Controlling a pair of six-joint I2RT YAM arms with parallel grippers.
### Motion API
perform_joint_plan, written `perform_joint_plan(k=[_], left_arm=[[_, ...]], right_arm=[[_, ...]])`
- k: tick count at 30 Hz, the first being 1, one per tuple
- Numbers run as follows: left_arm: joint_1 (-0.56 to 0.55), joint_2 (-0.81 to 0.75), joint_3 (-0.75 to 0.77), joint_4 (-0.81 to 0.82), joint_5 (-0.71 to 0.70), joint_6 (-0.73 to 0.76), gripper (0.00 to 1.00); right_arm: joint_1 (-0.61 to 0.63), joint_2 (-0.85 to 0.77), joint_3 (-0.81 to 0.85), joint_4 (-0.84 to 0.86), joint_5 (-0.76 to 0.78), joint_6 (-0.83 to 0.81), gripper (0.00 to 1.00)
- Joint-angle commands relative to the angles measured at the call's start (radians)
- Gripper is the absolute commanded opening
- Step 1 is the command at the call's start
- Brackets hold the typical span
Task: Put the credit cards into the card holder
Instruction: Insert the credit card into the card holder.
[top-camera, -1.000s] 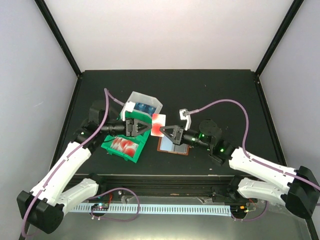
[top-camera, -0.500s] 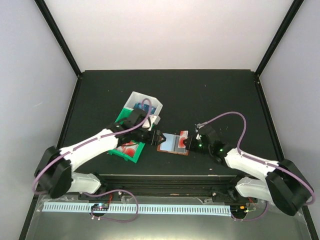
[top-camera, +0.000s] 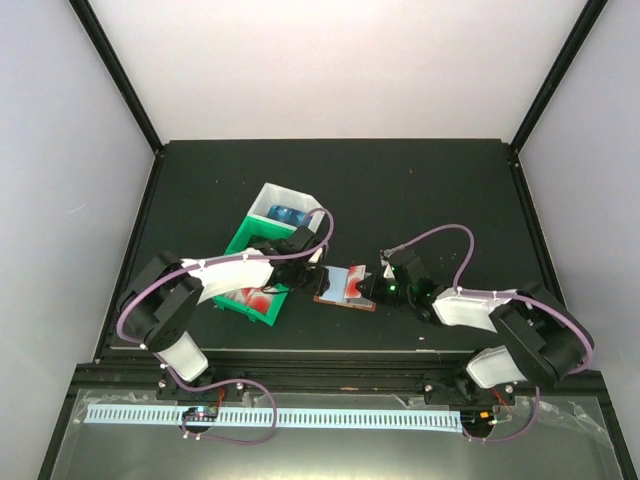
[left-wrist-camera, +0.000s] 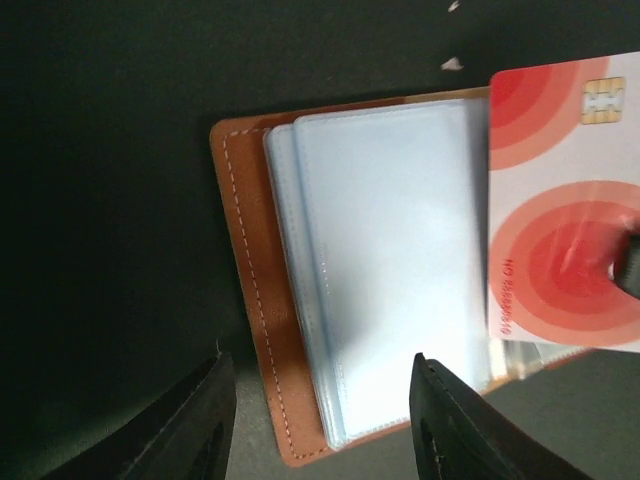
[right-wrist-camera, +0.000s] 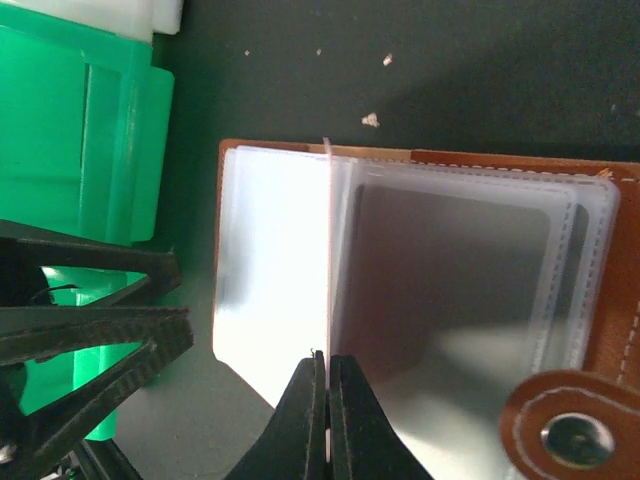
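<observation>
Bright, even light; wrist views bit blurry.

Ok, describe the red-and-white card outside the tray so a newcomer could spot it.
On the black table, find the open brown leather card holder just right of the green plastic tray. Over its clear pockets, the right arm's fingers pinch a red-and-white plastic card with concentric circles and a gold chip. Similar cards lie in the tray; this is the only one held.
</observation>
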Motion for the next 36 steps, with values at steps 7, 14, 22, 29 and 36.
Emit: perform_joint_plan(k=[7,14,22,29,36], left_arm=[[-0.024,0.098,0.048,-0.012,-0.074,0.003,0.39],[-0.035,0.110,0.048,-0.024,-0.089,-0.002,0.32],[-0.038,0.110,0.041,-0.036,-0.100,-0.006,0.30],[-0.038,0.107,0.041,-0.037,-0.084,-0.006,0.31],[-0.038,0.111,0.042,-0.034,-0.069,-0.006,0.33]], right_arm=[[-0.007,0.068,-0.026,0.020,-0.039,0.114,0.01],[-0.007,0.122,-0.044,0.126,-0.098,0.163,0.01],[-0.005,0.190,-0.064,0.223,-0.138,0.200,0.01],[0.007,0.215,-0.066,0.246,-0.120,0.191,0.01],[0.032,0.319,-0.040,0.380,-0.153,0.220,0.01]])
